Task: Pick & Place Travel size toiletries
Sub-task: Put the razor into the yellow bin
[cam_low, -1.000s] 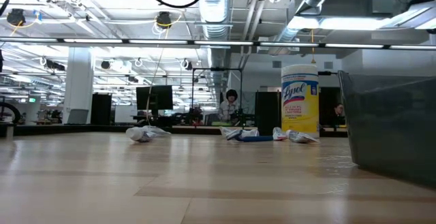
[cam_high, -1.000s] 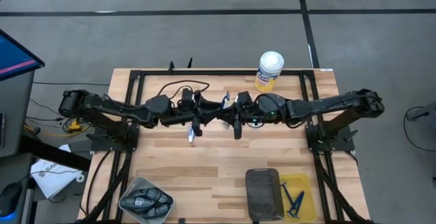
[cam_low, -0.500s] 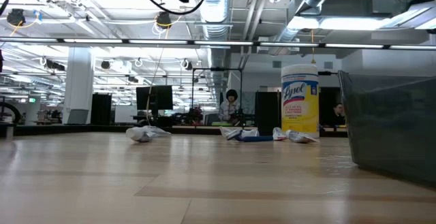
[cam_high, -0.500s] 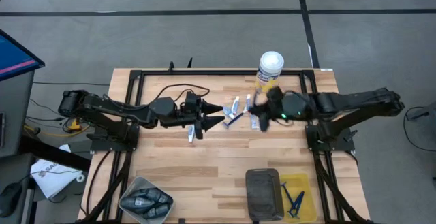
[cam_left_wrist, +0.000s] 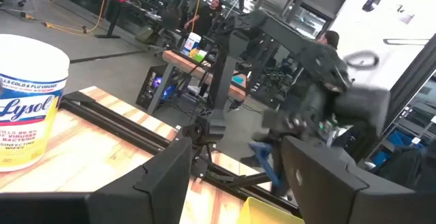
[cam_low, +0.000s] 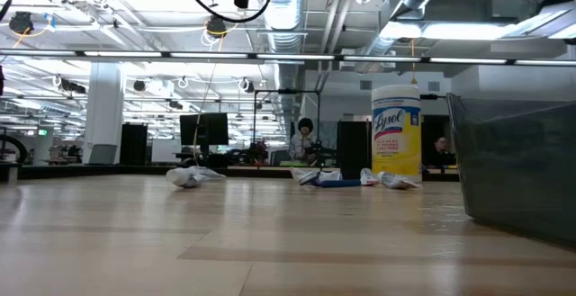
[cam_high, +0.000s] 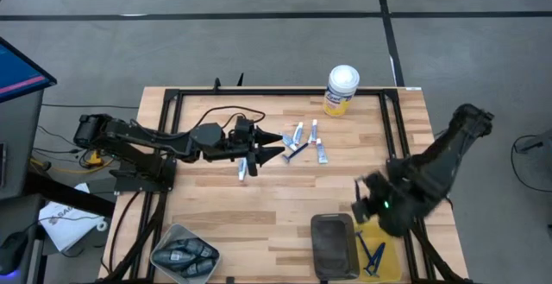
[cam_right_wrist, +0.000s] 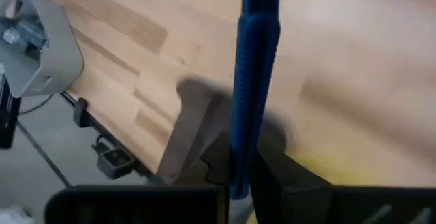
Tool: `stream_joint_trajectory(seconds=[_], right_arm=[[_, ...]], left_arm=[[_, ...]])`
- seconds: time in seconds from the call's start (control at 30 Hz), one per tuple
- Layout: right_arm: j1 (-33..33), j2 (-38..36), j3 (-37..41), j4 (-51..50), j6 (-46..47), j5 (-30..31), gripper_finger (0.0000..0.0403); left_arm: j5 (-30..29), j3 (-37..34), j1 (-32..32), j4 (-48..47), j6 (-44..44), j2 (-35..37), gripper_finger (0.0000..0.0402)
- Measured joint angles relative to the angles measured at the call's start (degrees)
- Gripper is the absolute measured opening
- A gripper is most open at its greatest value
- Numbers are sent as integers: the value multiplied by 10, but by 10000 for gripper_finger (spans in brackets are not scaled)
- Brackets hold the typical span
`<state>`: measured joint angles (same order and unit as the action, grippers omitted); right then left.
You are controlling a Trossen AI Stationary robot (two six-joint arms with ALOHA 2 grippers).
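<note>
The right gripper point(cam_right_wrist: 242, 173) has its fingers pinched on a slim blue razor point(cam_right_wrist: 253, 81), the handle standing up between the 2 pads, and it hangs near the front right of the worktop point(cam_high: 259, 206), just beside the yellow tray point(cam_high: 384, 232) where other blue razors point(cam_high: 371, 256) already lie. A razor like that looks light and stiff, but narrow and probably slick plastic, so I would guess a grip across the handle, as here, is the sensible one; the T-shaped head end would be more likely to twist in the fingers.

The left gripper point(cam_high: 272, 148) hovers mid-worktop with its fingers spread and nothing between them, pointing at the little cluster of white tubes point(cam_high: 309, 139) that lie flat just in front of it, a blue razor point(cam_high: 294, 154) among them. 1 more white tube point(cam_high: 242, 171) lies just beside that gripper. Those tubes look soft and squashy, very light, liable to skid on the wood; taking one across its middle seems safer to me than at the crimped tail.

A grey bin point(cam_high: 184, 254) at the front left holds dark oblong pieces, and a dark tray point(cam_high: 334, 245) sits beside the yellow one. The yellow canister point(cam_high: 341, 90) stands at the back, well apart from the work.
</note>
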<state>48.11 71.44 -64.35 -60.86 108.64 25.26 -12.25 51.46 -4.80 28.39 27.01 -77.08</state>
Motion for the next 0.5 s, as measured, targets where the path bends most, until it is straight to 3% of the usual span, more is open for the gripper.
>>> stream_joint_trajectory(seconds=[0.13, 0.27, 0.5], right_arm=[[85, 59, 0, 4, 165, -23, 21], [105, 111, 0, 68, 183, -142, 22], [108, 171, 0, 119, 189, -212, 21]], left_arm=[[0, 0, 4, -1, -1, 0, 227], [0, 0, 12, -1, -1, 0, 227], [3, 0, 33, -1, -1, 0, 227]])
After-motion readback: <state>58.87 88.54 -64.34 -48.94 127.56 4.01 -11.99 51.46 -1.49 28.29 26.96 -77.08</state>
